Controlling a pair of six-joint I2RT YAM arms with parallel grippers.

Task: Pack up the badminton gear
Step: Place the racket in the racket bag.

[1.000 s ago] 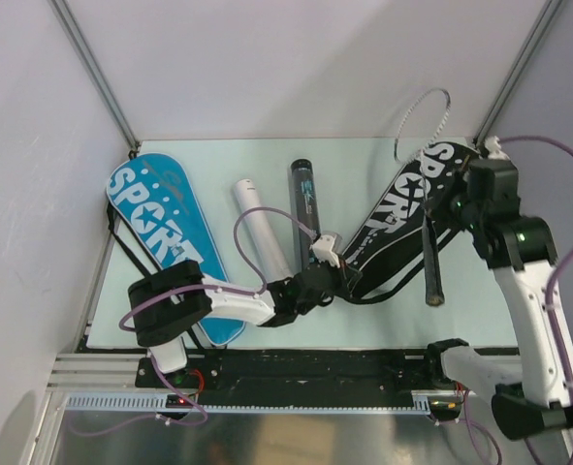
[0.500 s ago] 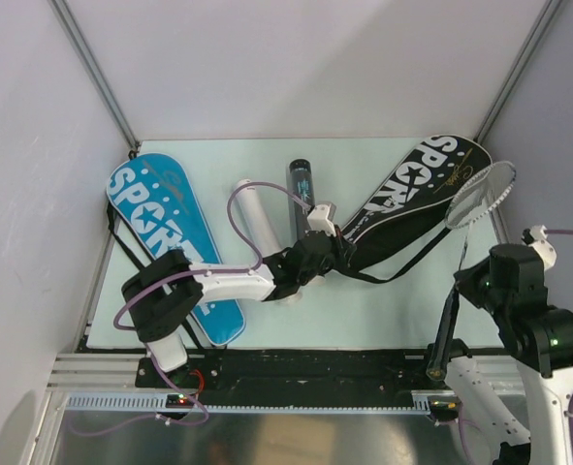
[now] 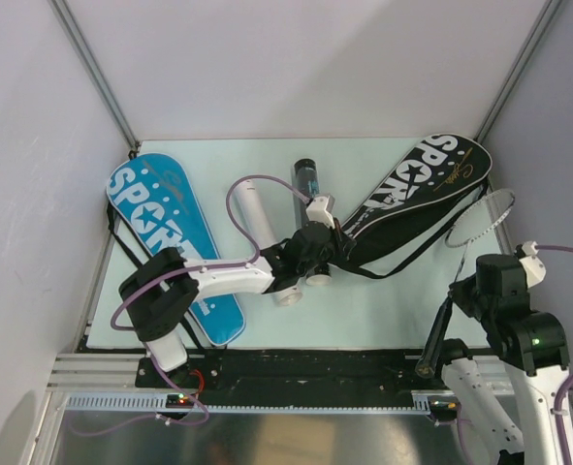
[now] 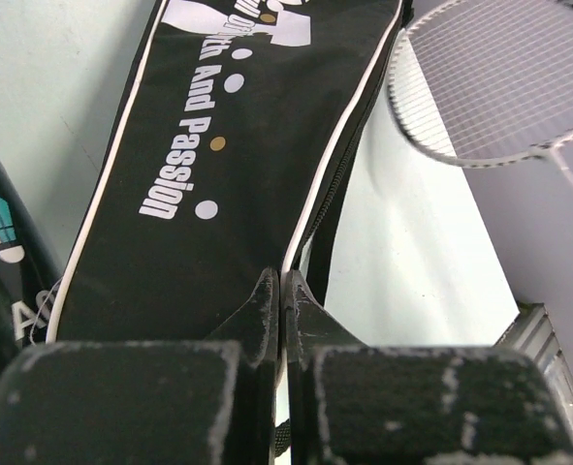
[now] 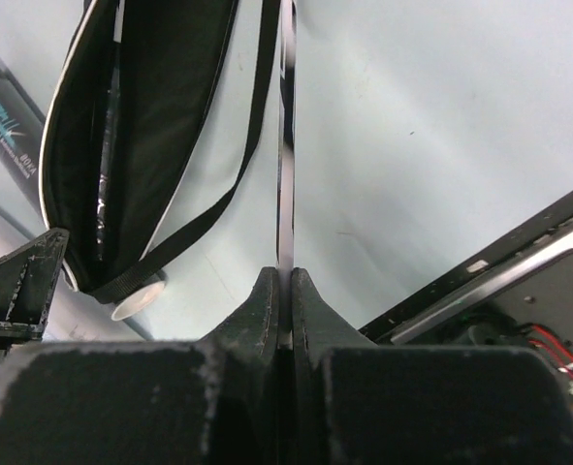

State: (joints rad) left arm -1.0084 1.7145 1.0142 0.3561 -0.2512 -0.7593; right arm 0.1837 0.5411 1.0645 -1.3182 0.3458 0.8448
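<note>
From above, my left gripper [image 3: 327, 235] is pinched shut on the narrow near end of the black cover [image 3: 412, 199]. I judge this pins it and keeps its mouth lifted. My right gripper [image 3: 461, 288] is clamped on the shaft of the racket [image 3: 480, 217], with the head just beside the cover's wide end, probably for sliding in. The blue cover [image 3: 165, 237] lies well apart, and I can't tell what is in it.

At my left wrist, the fingers meet on the cover's piped edge. The racket head is cut off at the top.

At my right wrist, the fingers squeeze the thin shaft. The cover's open mouth is too dark to read, and I see no shuttlecocks.
</note>
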